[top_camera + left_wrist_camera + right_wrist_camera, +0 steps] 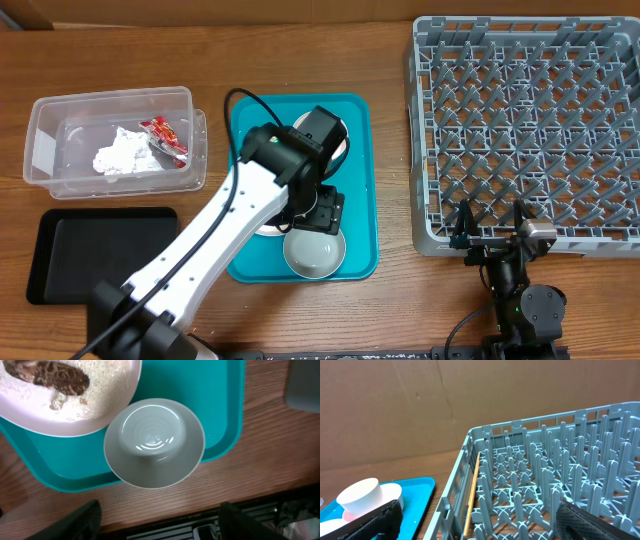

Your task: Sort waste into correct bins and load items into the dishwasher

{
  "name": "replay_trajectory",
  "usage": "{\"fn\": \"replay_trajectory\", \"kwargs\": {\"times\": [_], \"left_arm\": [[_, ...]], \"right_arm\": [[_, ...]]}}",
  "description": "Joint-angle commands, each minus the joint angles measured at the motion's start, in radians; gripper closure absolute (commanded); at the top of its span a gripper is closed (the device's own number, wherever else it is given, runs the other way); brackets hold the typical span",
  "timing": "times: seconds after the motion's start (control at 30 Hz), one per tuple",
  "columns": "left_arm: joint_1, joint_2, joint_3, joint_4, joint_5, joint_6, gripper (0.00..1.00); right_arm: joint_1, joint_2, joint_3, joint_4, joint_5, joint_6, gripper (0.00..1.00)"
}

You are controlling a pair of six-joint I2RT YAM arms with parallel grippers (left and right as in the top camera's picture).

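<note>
I'm hovering my left claw [159, 510] over the teal tray [220, 420]. Its jaws are standing wide apart w/ nothing between them. The bowl [155, 442] is sitting just past the fingertips, at the middle of the tray's near edge, empty and upright. My right claw [490, 228] is idling by the near wall of the dish rack [530, 130], also spread wide and empty.

Just beyond the bowl, to the left, the plate [100, 405] is lying on the tray, carrying brown scraps [50, 375] and rice crumbs [95, 385]. Its rim is meeting the bowl's rim; can't tell which is on top. The cup [362, 495] is sitting at the tray's far end w/ a pink sliver under it, prob. the saucer [342, 515].

The black tray [100, 255] is lying near left, bare. The clear tub [110, 105] is far left, holding the napkin [122, 155] and wrapper [165, 140]. The rack, far right, is holding no dishes; only a thin stick [472, 492] is lying along its left wall.

Risks, as I'm judging them:
- The bowl looks smooth and glossy, so a shallow pinch on the rim could let it slip or tip.
- If the rims are overlapping, lifting the bowl could jog the plate and scatter rice over the tray.
- The bowl is crowding the tray lip, so a finger could catch the lip and drag the tray.

Count: 1 bowl, 1 plate, 1 cup, prob. 1 saucer, 1 napkin, 1 wrapper, 1 tub, 1 black tray, 1 teal tray, 1 rack, 1 stick, 2 claws.
</note>
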Motion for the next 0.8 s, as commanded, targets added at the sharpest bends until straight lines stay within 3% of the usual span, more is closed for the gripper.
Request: {"fn": "replay_trajectory", "kwargs": {"times": [0.0,0.5,0.77], "left_arm": [[-0.015,0.055,-0.019,0.008,0.009,0.021,0.31],[-0.103,0.111,-0.058,0.177,0.028,-0.036,0.23],[-0.103,0.111,-0.059,0.19,-0.025,-0.037,0.18]], "right_arm": [[-0.008,-0.004,-0.01,0.003,-0.004,-0.006,0.0],[-0.008,-0.004,-0.01,0.003,-0.004,-0.006,0.0],[-0.008,-0.004,-0.01,0.003,-0.004,-0.007,0.0]]}}
